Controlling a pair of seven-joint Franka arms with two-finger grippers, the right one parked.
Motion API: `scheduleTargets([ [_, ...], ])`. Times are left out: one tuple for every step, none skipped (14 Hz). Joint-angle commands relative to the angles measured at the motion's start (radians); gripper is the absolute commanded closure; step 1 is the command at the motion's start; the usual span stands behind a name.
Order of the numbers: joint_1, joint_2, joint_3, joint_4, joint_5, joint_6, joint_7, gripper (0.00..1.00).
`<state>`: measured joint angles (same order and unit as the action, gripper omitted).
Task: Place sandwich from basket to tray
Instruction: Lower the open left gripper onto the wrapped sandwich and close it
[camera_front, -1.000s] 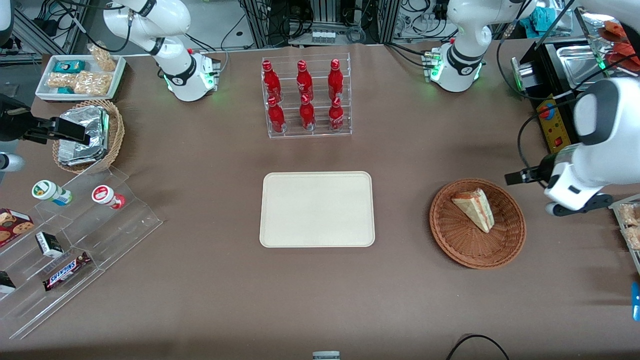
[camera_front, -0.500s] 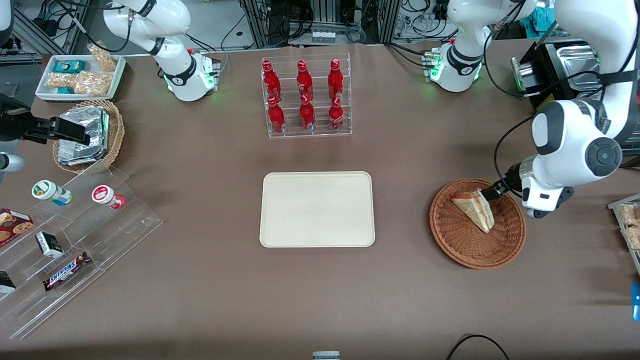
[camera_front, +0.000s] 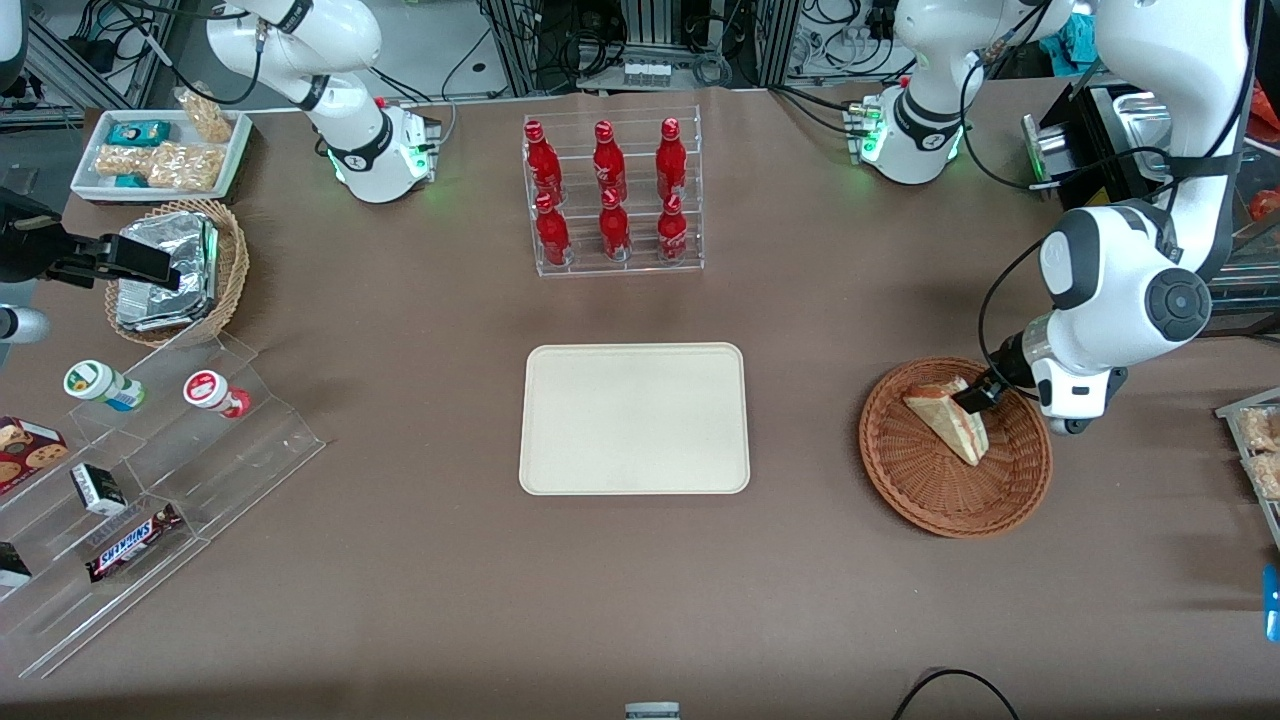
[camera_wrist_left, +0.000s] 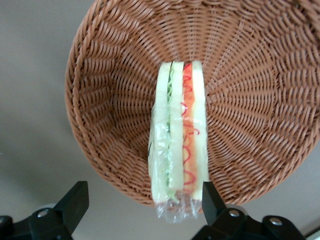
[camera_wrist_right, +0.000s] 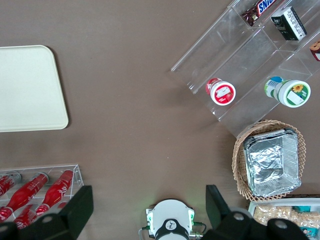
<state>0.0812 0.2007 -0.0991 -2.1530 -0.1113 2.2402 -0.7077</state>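
The sandwich is a wrapped triangular wedge of pale bread with red and green filling, lying in the reddish-brown wicker basket. My gripper is open at the basket's rim, at the sandwich's thick end. In the left wrist view the sandwich stands on edge in the basket. Its plastic-wrapped end reaches between the spread fingers of the gripper, close beside one finger and well apart from its partner. The cream tray lies bare mid-table, toward the parked arm from the basket.
A clear rack of red bottles stands farther from the front camera than the tray. At the parked arm's end are a stepped acrylic shelf with snacks, a tan basket of foil packs and a white snack bin. A black appliance sits at the working arm's end.
The working arm came down toward the basket. The gripper moved from higher up to the sandwich's thick end and stayed open. The sandwich has not moved.
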Motion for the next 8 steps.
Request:
scheduleTargets([
  [0.002, 0.052, -0.010, 0.002, -0.013, 0.073, -0.022, 0.00],
  [0.000, 0.065, -0.011, 0.002, -0.013, 0.096, -0.036, 0.00],
  [-0.003, 0.077, -0.011, 0.002, -0.011, 0.107, -0.038, 0.00],
  [-0.006, 0.083, -0.011, 0.002, -0.011, 0.111, -0.036, 0.00],
  [-0.006, 0.088, -0.011, 0.001, -0.011, 0.113, -0.036, 0.00],
  [-0.008, 0.092, -0.011, -0.002, -0.011, 0.113, -0.038, 0.00],
  [-0.011, 0.094, -0.011, -0.007, -0.011, 0.113, -0.038, 0.00],
  [-0.014, 0.095, -0.011, -0.011, -0.011, 0.114, -0.038, 0.00],
])
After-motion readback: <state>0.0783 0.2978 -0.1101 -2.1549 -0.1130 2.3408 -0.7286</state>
